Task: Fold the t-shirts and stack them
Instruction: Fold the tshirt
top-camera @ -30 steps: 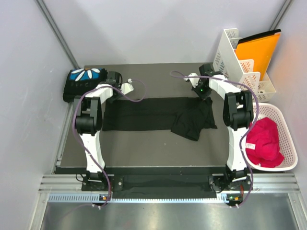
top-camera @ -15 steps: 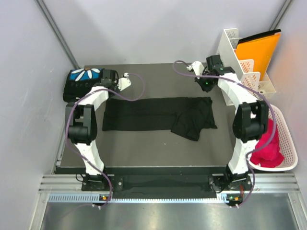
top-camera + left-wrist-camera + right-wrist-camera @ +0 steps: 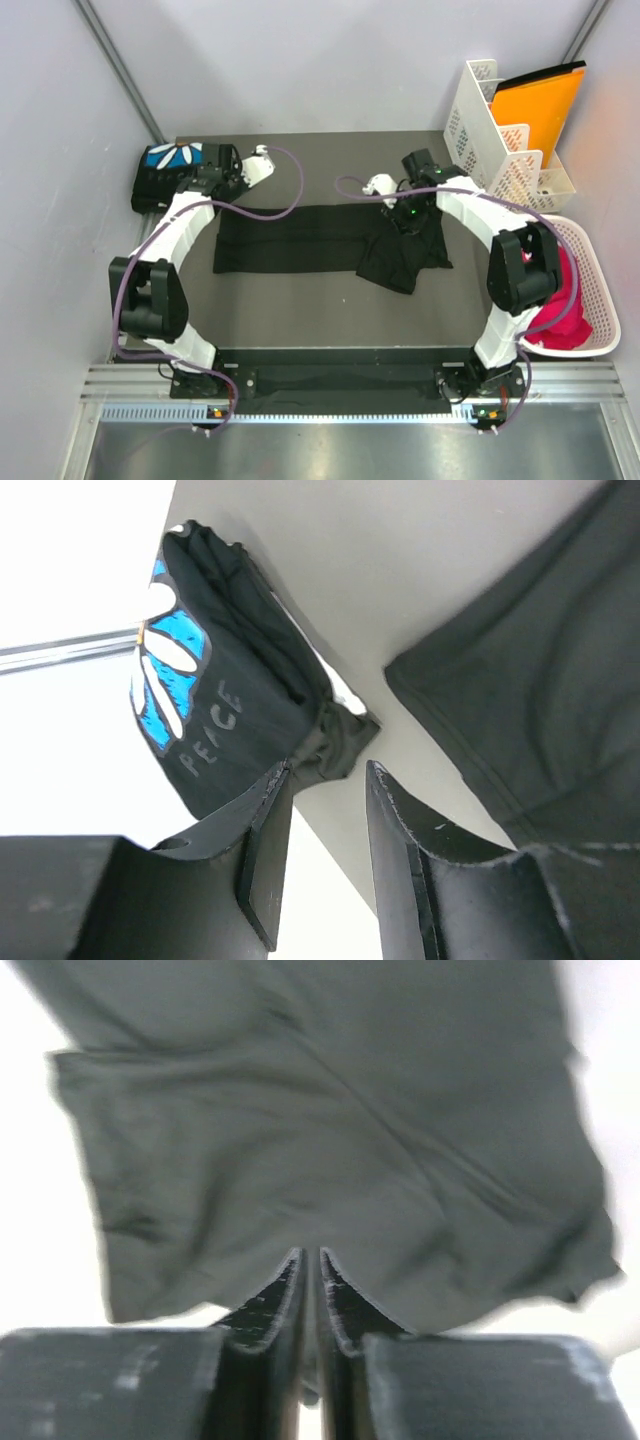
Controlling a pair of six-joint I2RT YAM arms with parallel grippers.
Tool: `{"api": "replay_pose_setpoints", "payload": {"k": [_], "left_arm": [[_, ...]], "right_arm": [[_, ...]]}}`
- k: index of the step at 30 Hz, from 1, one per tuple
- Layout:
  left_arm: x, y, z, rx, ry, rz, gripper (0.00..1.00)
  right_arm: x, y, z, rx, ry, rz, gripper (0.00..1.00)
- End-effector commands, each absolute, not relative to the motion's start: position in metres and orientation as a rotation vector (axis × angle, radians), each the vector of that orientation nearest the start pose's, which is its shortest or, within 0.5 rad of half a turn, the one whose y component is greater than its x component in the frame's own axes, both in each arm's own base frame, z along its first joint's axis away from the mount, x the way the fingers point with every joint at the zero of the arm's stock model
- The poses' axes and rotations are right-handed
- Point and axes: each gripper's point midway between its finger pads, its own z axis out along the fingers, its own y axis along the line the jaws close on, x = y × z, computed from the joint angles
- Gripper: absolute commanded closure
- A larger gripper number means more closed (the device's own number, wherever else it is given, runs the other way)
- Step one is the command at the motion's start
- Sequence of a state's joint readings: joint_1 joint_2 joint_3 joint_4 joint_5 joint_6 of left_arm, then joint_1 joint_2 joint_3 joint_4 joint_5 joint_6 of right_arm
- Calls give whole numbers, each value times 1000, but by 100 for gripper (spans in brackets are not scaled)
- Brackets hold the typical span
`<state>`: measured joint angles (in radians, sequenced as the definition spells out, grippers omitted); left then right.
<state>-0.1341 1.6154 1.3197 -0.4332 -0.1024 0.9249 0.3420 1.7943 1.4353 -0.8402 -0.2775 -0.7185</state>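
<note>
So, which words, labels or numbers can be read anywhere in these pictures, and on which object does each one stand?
"PEACE": pale letters on the folded black t-shirt, below its blue and white petal print; readable in the left wrist view only.
In the top view the same writing is too small to read.
The spread black t-shirt, the white racks, the orange folder and the basket show no readable text.

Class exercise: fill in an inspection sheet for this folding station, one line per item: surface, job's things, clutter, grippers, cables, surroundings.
Surface: dark mat, flat.
Job's things: folded t-shirt with blue print at far left corner; black t-shirt folded into a strip, right end bunched.
Clutter: nothing seen on the mat.
Grippers: left gripper open, empty, near the folded shirt; right gripper nearly closed, over the bunched end.
Cables: purple cables loop above the strip.
Surroundings: white basket holding red cloth; file rack with orange folder.
</note>
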Motion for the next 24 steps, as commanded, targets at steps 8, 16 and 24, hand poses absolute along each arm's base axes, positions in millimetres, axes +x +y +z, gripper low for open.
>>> {"api": "replay_pose_setpoints", "payload": {"k": [8,16,24], "left_arm": [[428,-15,170,1180,2072,492,59],[425,-14,175,1159,2058,495,59],[427,-12,191,1097,2012,532,59]], "right_arm": [[315,218,82,-1635,2216,489,100],[300,236,52,-1635,2276,597,100],[281,255,41,-1696,2267,640,100]]}}
